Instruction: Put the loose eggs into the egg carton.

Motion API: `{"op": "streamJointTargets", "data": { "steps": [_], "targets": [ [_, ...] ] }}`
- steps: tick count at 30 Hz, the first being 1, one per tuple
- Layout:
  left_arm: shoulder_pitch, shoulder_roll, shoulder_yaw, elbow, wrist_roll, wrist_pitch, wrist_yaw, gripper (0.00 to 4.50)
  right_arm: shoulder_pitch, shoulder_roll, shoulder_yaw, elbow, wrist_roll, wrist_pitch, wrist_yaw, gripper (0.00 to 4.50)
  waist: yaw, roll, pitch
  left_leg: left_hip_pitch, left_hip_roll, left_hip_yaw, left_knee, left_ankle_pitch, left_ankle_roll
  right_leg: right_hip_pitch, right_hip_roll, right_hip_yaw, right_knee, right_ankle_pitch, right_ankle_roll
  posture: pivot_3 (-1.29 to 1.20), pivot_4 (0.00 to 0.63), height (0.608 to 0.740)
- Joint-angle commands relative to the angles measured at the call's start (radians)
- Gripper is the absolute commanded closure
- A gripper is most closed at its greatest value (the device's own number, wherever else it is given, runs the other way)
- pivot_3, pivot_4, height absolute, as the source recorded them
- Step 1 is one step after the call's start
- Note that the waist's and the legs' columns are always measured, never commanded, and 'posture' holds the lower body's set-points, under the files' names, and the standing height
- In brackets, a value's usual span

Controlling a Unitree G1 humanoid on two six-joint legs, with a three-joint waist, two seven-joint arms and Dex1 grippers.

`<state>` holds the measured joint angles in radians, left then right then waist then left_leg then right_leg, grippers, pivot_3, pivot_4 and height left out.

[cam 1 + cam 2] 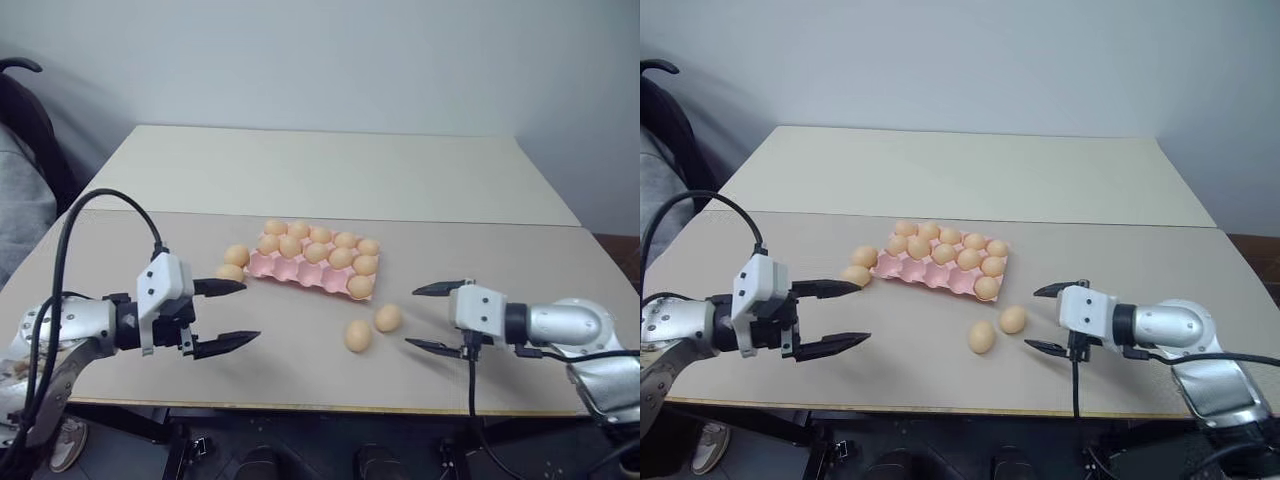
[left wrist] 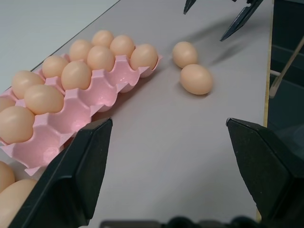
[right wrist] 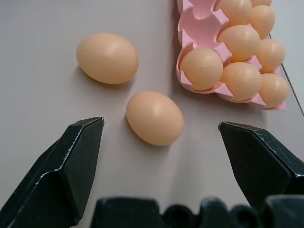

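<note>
The pink egg carton [image 1: 296, 270] lies mid-table with several tan eggs in its cups and bare cups along its near row. Two loose eggs [image 1: 237, 255] rest against its left end. Two more loose eggs [image 1: 388, 318] [image 1: 358, 335] lie on the table off its near right corner. My right gripper [image 1: 410, 317] is open just right of that pair, pointing at it; in the right wrist view the nearer egg [image 3: 155, 118] sits between and just beyond the fingertips. My left gripper [image 1: 252, 311] is open and empty, left of and in front of the carton.
The work surface is two tan tables butted together, with a seam [image 1: 450, 222] behind the carton. The near table edge [image 1: 330, 408] runs just below both grippers. A dark chair [image 1: 25, 120] stands at the far left.
</note>
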<state>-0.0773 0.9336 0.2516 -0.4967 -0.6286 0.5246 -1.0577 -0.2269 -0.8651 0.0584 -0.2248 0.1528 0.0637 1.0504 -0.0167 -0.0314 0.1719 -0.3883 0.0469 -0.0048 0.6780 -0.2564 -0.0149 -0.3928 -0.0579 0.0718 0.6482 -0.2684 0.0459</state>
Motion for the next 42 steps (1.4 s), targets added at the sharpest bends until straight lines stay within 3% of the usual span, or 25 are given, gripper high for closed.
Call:
{"op": "streamJointTargets", "data": {
  "steps": [1,6,15,18,23,35,42],
  "targets": [
    [-0.005,-0.003,0.008,-0.014,-0.010,-0.016,-0.004,0.34,-0.046,0.026,0.044,0.054,-0.045,-0.073,0.007,0.00,0.000,0.000,0.000,0.000,0.000,0.000,0.000,0.000,0.000,0.000,0.000,0.000,0.000,0.000,0.000,0.00,0.150,0.740],
    [0.015,-0.008,0.015,-0.024,-0.006,-0.019,0.003,0.34,-0.118,0.089,0.118,0.180,-0.111,-0.136,-0.001,0.00,0.000,0.000,0.000,-0.001,0.000,0.000,0.000,0.000,0.000,0.000,0.000,0.000,0.000,0.000,0.000,0.00,0.150,0.740],
    [0.051,-0.004,0.035,-0.035,0.001,-0.020,0.014,0.34,-0.169,0.137,0.141,0.283,-0.151,-0.192,-0.014,0.00,0.002,0.000,0.000,-0.001,0.000,0.000,0.000,0.000,0.000,-0.001,0.000,0.000,0.000,0.000,0.000,0.00,0.150,0.740],
    [0.064,-0.002,0.038,-0.038,0.008,-0.024,0.020,0.29,-0.156,0.131,0.140,0.274,-0.145,-0.201,-0.005,0.58,0.001,0.000,0.000,0.000,0.000,0.000,0.000,0.000,0.000,-0.001,0.000,0.000,0.000,0.000,0.000,0.00,0.150,0.740],
    [0.065,0.001,0.040,-0.036,0.009,-0.026,0.022,0.29,-0.142,0.128,0.133,0.267,-0.149,-0.201,-0.018,2.19,0.001,0.000,0.000,0.000,0.000,0.000,0.000,0.000,0.000,-0.001,0.000,0.000,0.001,0.000,0.000,0.00,0.150,0.740],
    [0.055,0.008,0.044,0.001,0.024,-0.048,0.008,0.29,-0.160,0.059,0.047,0.229,-0.133,-0.181,-0.047,2.19,0.002,0.000,0.000,0.000,0.000,0.000,0.000,0.000,0.000,-0.001,0.000,0.000,0.001,0.000,0.000,0.00,0.150,0.740],
    [0.080,0.010,0.068,0.008,0.038,-0.049,0.012,0.29,-0.319,0.143,0.076,0.140,-0.108,-0.070,-0.073,2.19,-0.019,0.001,0.000,0.000,0.001,0.000,-0.001,0.000,0.000,-0.002,0.001,0.000,0.001,0.001,-0.001,0.00,0.150,0.740]
  ]
}}
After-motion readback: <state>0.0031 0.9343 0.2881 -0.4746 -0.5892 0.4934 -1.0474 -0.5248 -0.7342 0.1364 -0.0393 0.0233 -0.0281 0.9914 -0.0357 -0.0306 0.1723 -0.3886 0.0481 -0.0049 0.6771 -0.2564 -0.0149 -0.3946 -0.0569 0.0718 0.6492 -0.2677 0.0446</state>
